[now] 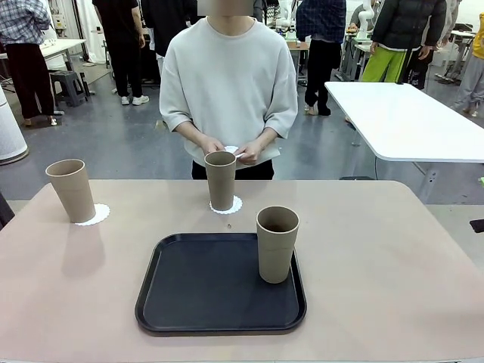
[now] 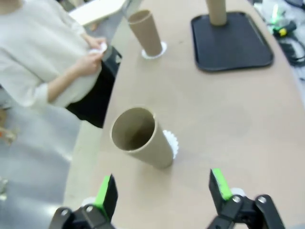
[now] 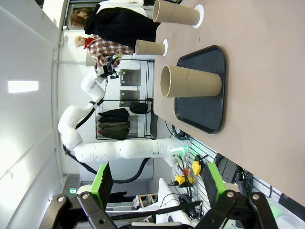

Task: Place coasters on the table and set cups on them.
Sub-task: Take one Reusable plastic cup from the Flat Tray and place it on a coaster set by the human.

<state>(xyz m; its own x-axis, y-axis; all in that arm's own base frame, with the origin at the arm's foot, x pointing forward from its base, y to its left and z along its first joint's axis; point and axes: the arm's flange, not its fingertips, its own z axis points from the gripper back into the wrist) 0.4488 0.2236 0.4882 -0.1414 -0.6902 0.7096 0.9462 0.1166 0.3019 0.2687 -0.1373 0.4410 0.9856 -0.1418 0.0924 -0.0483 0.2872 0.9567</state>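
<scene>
Front view: one cup (image 1: 277,243) stands in the tray (image 1: 204,291) at lower centre, two others on coasters (image 1: 98,215) on the table (image 1: 393,257) at left and centre; wrist views add left gripper (image 2: 163,188) and right gripper (image 3: 157,177), jaws apart, empty.

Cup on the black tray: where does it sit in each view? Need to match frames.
Front view: cup stands right of centre, on the right side of the black tray.
Left wrist view: top edge, upper part cut off, on the tray.
Right wrist view: centre, appears sideways, rim toward picture left.
Shared landmark: the black tray beneath it.
</scene>
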